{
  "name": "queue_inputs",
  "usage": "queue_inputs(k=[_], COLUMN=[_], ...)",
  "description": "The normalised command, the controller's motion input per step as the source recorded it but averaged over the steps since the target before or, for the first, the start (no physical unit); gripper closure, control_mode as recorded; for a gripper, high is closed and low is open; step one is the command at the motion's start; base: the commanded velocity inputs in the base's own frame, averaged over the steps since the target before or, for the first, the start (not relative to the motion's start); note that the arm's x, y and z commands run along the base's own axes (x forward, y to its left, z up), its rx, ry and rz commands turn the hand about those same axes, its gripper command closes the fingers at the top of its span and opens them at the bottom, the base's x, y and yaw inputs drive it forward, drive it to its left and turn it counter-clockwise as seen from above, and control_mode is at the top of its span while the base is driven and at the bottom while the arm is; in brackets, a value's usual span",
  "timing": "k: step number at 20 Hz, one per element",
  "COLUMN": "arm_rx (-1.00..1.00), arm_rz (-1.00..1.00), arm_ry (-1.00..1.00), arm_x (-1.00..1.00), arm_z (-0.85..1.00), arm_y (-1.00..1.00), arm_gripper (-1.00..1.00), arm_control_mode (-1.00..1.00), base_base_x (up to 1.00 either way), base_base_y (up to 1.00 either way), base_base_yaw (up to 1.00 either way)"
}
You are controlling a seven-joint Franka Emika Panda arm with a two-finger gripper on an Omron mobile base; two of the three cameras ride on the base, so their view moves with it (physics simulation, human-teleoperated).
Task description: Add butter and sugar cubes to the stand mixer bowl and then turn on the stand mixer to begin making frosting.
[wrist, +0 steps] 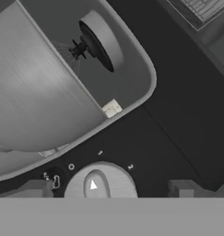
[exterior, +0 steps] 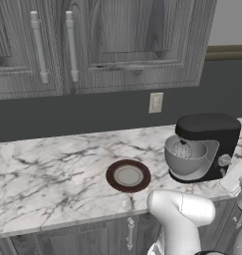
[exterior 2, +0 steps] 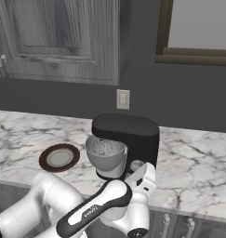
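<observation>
Left base view: the mixer (exterior: 208,144) stands on the marble counter (exterior: 53,169) at the right, black and glossy, its head down over the bowl (exterior: 186,158). The whisk (exterior: 182,149) sits inside the bowl. The silver knob (exterior: 224,160) shows on the mixer's near side, low on the column. Left of the mixer, apart from it, lies the brown plate (exterior: 128,176) with a grey centre. A wall outlet (exterior: 156,102) hangs on the dark backsplash above, under the grey wood cabinets (exterior: 92,45). The arm's white elbow rises at the lower right, and the hand reaches up by the right edge, near the knob; the fingers cannot be made out here.

Right base view: the mixer (exterior 2: 128,142) stands mid-counter, the bowl (exterior 2: 105,155) at its front left with the whisk (exterior 2: 103,147) in it. The plate (exterior 2: 59,157) lies further left, well apart. The outlet (exterior 2: 123,99) is on the wall behind the mixer. The arm bends up from the lower left, and the white hand sits just beside the mixer's lower right side.

Hand view: the gripper (wrist: 113,189) faces the mixer's side up close, its two tips spread wide to either side of the knob (wrist: 100,182), holding nothing. The bowl (wrist: 35,97) curves across the upper left, seated in the mixer's grey cradle. One small tan sugar cube (wrist: 112,108) lies on the cradle's rim beside the bowl wall. No butter can be made out.
</observation>
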Motion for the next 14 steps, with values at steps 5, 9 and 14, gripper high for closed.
queue_inputs(k=[5, 9, 14], arm_rx=[-0.03, -0.01, -0.01], arm_rz=[0.0, -0.01, -0.02], arm_ry=[0.0, 0.0, 0.0], arm_x=[0.01, 0.03, 0.02], arm_z=[-0.07, 0.0, 0.0], arm_y=[0.01, 0.04, 0.03], arm_gripper=[-1.0, -1.0, -1.0], arm_control_mode=[-1.0, -1.0, -1.0], base_base_x=[0.0, 0.0, 0.0], base_base_y=[0.0, 0.0, 0.0], base_base_yaw=[0.0, 0.0, 0.0])
